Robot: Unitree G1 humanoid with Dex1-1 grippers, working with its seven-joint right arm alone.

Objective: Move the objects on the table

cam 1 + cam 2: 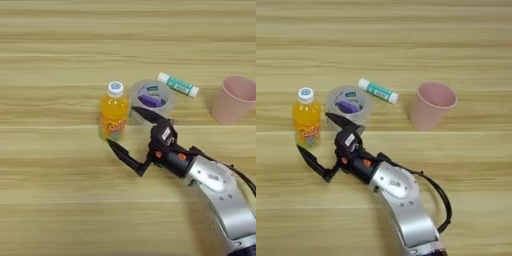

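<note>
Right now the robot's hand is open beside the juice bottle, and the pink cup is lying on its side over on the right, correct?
Not quite. The pink cup stands upright, its open mouth facing up, as the right eye view shows. The rest holds: the hand is open beside the juice bottle, and the cup is on the right.

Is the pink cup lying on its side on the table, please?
No, the pink cup stands upright with its open mouth facing up, right of the white-and-teal tube.

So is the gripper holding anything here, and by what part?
Nothing is held. The right gripper is open beside the orange-juice bottle, with no finger closed on it.
</note>
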